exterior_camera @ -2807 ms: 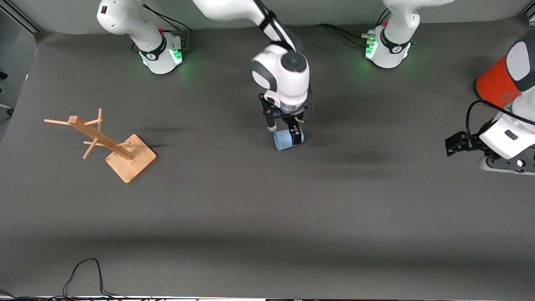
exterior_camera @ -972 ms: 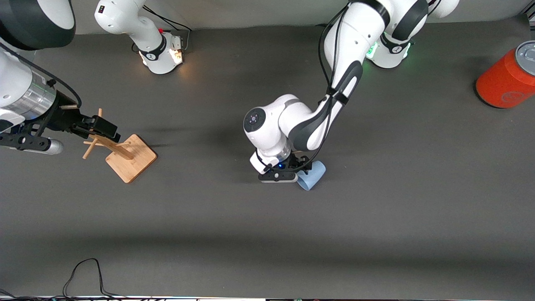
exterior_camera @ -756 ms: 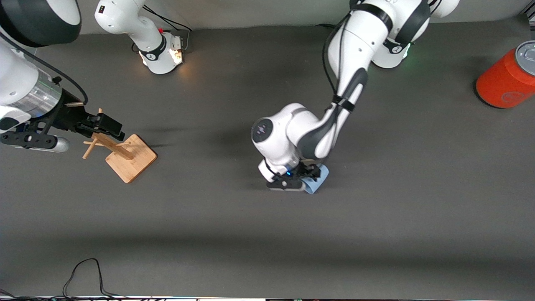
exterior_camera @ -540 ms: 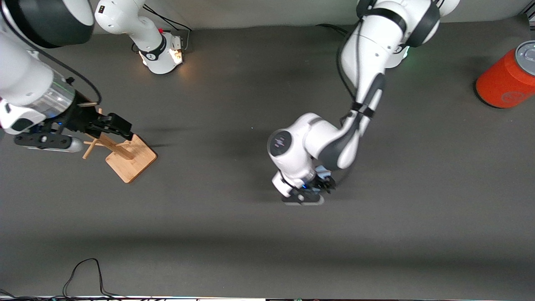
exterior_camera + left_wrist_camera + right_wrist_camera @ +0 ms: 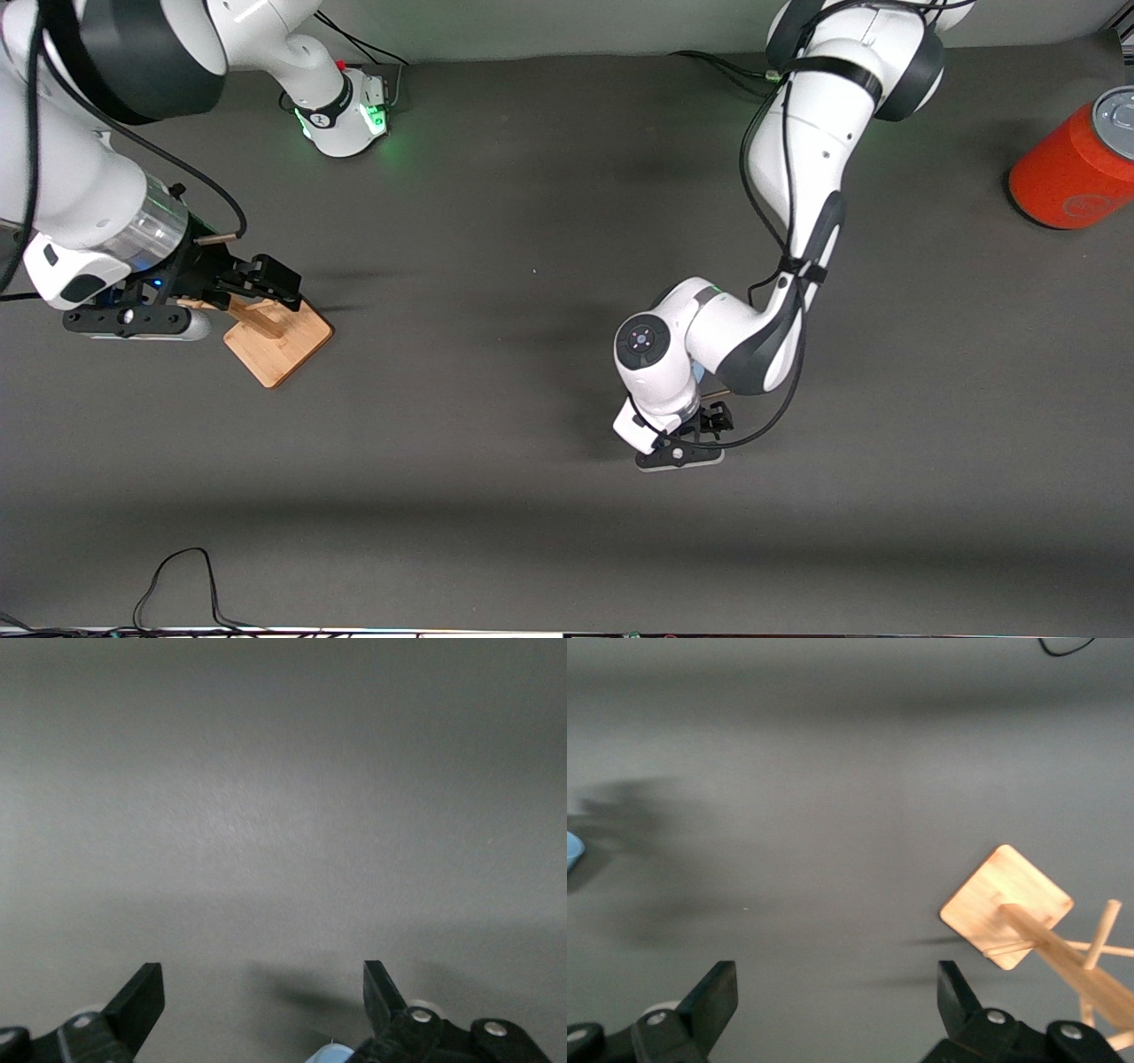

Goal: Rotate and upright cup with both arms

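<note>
The light-blue cup [image 5: 697,372] is almost hidden under the left arm's wrist, and only a sliver shows. I cannot tell whether it stands or lies. It shows as a pale blue edge in the left wrist view [image 5: 332,1054] and in the right wrist view [image 5: 571,855]. My left gripper [image 5: 709,424] is low over the mat beside the cup. It is open and empty in its wrist view [image 5: 260,979]. My right gripper [image 5: 266,283] is open and empty over the wooden stand; it also shows in its wrist view [image 5: 834,979].
A wooden peg stand [image 5: 279,341] is at the right arm's end of the table, and it shows in the right wrist view [image 5: 1005,904]. A large orange can [image 5: 1063,173] with a grey lid is at the left arm's end. A black cable [image 5: 177,576] lies at the front edge.
The left arm has swung nearer the front camera, and its hand now covers the cup the right hand was at. The right gripper has moved in over the wooden stand.
</note>
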